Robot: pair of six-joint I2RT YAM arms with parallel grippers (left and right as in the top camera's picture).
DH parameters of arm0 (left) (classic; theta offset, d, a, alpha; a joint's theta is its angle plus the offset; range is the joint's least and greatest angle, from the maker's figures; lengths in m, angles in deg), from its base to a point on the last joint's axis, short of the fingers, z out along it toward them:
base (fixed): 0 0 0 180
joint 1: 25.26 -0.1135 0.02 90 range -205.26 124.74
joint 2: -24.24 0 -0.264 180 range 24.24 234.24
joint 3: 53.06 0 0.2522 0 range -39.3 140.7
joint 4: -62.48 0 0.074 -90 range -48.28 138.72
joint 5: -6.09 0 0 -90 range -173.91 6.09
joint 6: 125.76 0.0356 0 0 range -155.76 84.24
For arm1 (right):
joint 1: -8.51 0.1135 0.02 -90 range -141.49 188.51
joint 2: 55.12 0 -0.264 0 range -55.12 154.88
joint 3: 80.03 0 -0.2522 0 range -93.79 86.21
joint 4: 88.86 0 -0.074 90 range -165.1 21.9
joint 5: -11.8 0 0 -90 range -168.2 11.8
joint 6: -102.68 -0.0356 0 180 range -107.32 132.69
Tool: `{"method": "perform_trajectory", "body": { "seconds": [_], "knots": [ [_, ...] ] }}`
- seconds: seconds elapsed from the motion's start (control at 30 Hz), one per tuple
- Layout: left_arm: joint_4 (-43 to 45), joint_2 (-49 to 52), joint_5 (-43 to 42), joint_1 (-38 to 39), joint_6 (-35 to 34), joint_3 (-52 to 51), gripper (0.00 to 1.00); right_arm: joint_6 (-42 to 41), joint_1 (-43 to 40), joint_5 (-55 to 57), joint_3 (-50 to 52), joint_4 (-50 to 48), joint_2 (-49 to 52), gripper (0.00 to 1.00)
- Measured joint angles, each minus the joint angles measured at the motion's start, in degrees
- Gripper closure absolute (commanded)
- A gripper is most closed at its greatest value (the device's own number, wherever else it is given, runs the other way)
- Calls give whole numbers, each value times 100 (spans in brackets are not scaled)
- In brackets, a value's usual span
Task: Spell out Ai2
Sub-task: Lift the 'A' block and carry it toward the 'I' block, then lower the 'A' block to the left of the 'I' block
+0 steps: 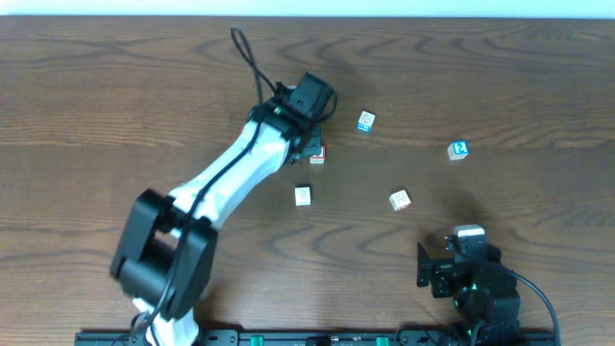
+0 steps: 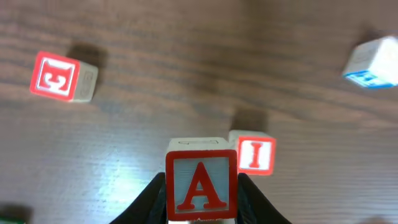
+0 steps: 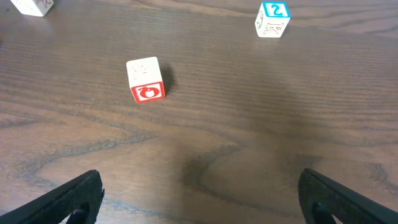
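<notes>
My left gripper is shut on a block with a red letter A, low over the table. A red letter I block stands close to its right. In the overhead view the left gripper covers most of this pair; a red edge of the I block shows. The blue number 2 block sits far right, also in the right wrist view. My right gripper is open and empty near the front edge.
A red E block lies to the left of the left gripper. A blue-printed block sits to the right of it. A block with a red picture lies ahead of the right gripper.
</notes>
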Motion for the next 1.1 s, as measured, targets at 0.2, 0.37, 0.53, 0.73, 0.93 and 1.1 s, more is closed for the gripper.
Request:
{"method": "perform_trajectory", "body": {
  "seconds": [0.2,0.37,0.53,0.73,0.93,1.1],
  "knots": [
    [345,-55,-2,11,-2,-404,94,0,0,0,0,0,0,1],
    [501,85,-57,11,0,-417,94,0,0,2,0,0,0,1],
    [627,225,-149,11,0,-417,94,0,0,2,0,0,0,1],
    [643,531,-201,11,0,-420,94,0,0,2,0,0,0,1],
    [741,584,-302,11,0,-424,94,0,0,2,0,0,0,1],
    [741,584,-326,11,0,-424,93,0,0,2,0,0,0,1]
  ]
}}
